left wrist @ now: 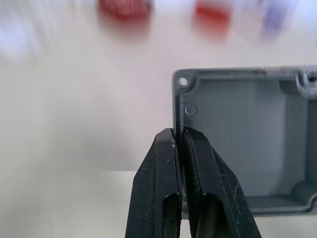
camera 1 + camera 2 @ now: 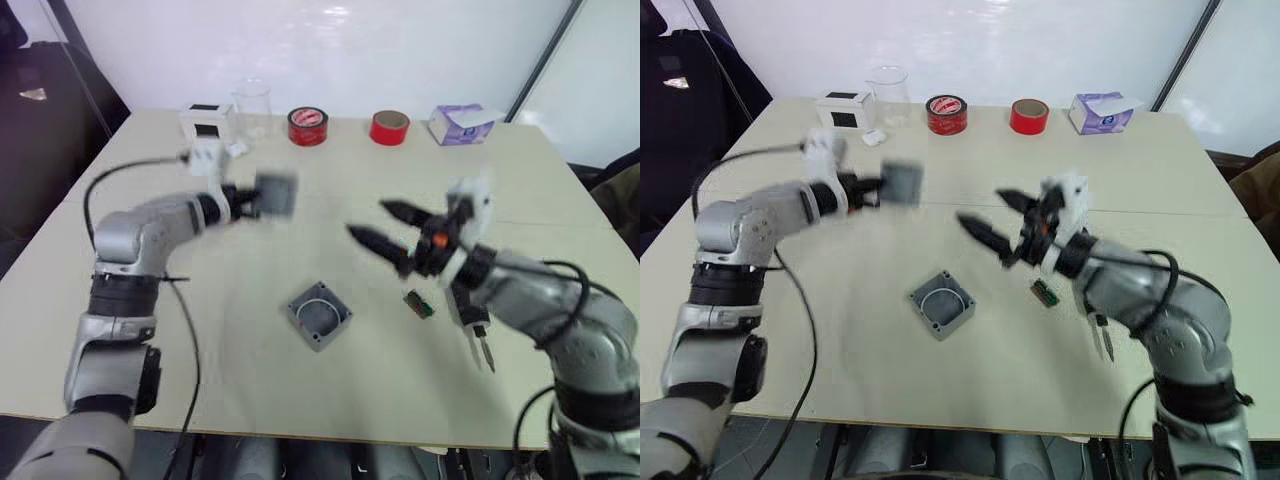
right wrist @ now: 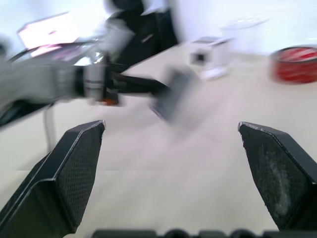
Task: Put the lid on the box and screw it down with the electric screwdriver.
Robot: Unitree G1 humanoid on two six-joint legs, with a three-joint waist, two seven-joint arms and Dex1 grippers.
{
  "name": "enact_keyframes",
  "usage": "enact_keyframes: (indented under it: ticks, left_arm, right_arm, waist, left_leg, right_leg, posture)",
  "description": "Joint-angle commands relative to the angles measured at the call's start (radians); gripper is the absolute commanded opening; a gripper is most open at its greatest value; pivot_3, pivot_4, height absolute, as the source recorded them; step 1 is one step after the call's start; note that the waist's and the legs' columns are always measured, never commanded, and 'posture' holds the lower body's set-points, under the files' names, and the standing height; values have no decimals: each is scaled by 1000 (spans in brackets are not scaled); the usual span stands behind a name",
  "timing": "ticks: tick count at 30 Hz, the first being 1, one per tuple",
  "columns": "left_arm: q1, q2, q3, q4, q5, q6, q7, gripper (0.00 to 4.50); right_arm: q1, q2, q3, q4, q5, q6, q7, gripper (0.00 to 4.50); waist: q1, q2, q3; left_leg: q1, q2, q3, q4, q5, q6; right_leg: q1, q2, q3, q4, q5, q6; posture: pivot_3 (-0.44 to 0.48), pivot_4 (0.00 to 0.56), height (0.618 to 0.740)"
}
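Lid in the air, box waiting on the table

Your left gripper pinches the lid by one wall, held clear above the table so it can go onto the box, which lies open-side up nearer you. Your right gripper hangs spread wide and empty, free for the screwdriver

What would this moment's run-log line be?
left gripper: shut on lid, held above table | right gripper: open, empty | box: on table, uncovered | electric screwdriver: lying by right arm
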Motion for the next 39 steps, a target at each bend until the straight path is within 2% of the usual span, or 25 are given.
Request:
enact_keyframes:
  ticks: [1,6,8,18,21,23,28,29,30,31,39]
  left_arm:
    - [22,-91,-26,-59,82,-233,-19,38]
    - [32,-164,-87,-94,172,-393,-60,38]
    - [39,-197,-90,-115,167,-459,-95,38]
    - [72,-219,-127,-190,150,-416,-179,38]
    - [81,-225,-127,-208,147,-396,-184,0]
    - [84,-228,-129,-214,146,-385,-183,0]
    - [78,-229,-122,-208,145,-369,-188,0]
    - [76,-230,-120,-209,142,-364,-189,0]
    - [74,-228,-118,-208,140,-361,-192,0]
    - [72,-227,-116,-208,139,-359,-193,0]
    - [65,-228,-108,-208,134,-343,-202,0]
  right_arm:
    - [-111,62,10,92,-56,-14,-36,4500]
    - [-239,110,5,160,-76,12,-36,4500]
    - [-275,118,-2,188,-77,31,-38,4500]
    - [-308,141,-41,179,-52,83,-32,4500]
    - [-298,138,-57,166,-43,93,-31,3748]
    - [-293,134,-67,154,-38,98,-27,3071]
    - [-289,133,-71,138,-35,106,-18,1084]
    - [-290,135,-67,137,-37,108,-20,833]
    - [-291,138,-64,136,-39,110,-22,308]
    - [-292,140,-62,135,-39,113,-24,193]
    - [-281,141,-55,116,-31,127,-26,193]
  waist:
    - [2,0,0]
    - [1,0,0]
    - [1,0,0]
    - [-5,0,0]
    - [-5,0,0]
    - [-5,0,0]
    - [-6,0,0]
    - [-6,0,0]
    - [-6,0,0]
    - [-6,0,0]
    - [-6,0,0]
  left_leg:
    - [-1,0,0,0,0,0]
    - [-5,-1,0,1,0,0]
    - [-4,-1,1,1,-1,1]
    - [-4,0,0,1,-1,2]
    - [-4,0,0,1,-1,2]
    - [-4,0,0,1,-1,2]
    - [-4,0,-1,1,-1,2]
    - [-4,0,-1,1,-1,2]
    - [-4,0,-1,1,-1,2]
    - [-4,0,-1,1,-1,2]
    - [-4,0,-1,0,-1,2]
  right_leg:
    - [0,0,0,0,0,0]
    - [-2,-1,0,-1,2,4]
    - [-1,-1,0,-2,2,4]
    - [-1,0,0,-2,2,4]
    - [-1,0,0,-2,2,4]
    - [-1,0,0,-2,2,4]
    - [-1,0,0,-2,2,4]
    - [-1,0,0,-2,2,4]
    - [-1,0,0,-2,2,4]
    - [-1,0,0,-2,2,4]
    - [-1,0,0,-3,2,4]
  posture:
    - [0,150,740]
    - [0,150,740]
    - [0,150,740]
    - [0,150,740]
    - [0,150,740]
    - [0,150,740]
    - [0,150,740]
    - [0,150,740]
    - [0,150,740]
    - [0,150,740]
    - [0,150,740]
